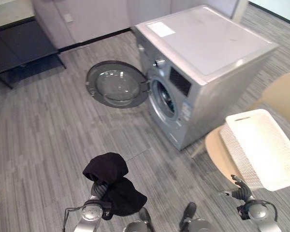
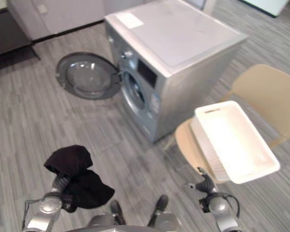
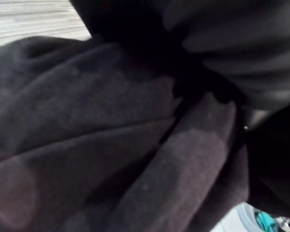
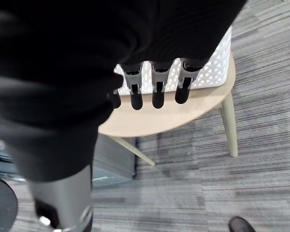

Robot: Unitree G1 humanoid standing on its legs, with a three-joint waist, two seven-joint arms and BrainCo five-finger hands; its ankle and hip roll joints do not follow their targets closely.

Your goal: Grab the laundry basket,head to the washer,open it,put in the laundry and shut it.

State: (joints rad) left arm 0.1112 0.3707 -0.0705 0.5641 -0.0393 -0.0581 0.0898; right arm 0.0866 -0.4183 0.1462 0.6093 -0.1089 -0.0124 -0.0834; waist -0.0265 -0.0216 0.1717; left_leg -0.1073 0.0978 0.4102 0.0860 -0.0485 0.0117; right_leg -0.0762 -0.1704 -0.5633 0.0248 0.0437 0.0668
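Observation:
A black garment (image 1: 108,168) hangs bunched over my left hand (image 1: 98,189), held off the floor at the lower left; its folds (image 3: 111,145) lie right against that hand's dark cover (image 3: 241,48). The silver washer (image 1: 208,58) stands ahead with its round door (image 1: 117,85) swung open to the left and the drum opening (image 1: 164,99) exposed. A white laundry basket (image 1: 263,145) sits empty on a beige chair (image 1: 216,151) at the right. My right hand (image 4: 154,89) is open, fingers straight, just short of the chair seat (image 4: 174,116) and the basket's mesh wall (image 4: 212,72).
A dark low table (image 1: 17,46) stands at the far left. White cabinets (image 1: 87,19) line the back wall. The chair's backrest (image 1: 285,96) rises behind the basket. Grey plank floor (image 1: 48,140) stretches between me and the washer door.

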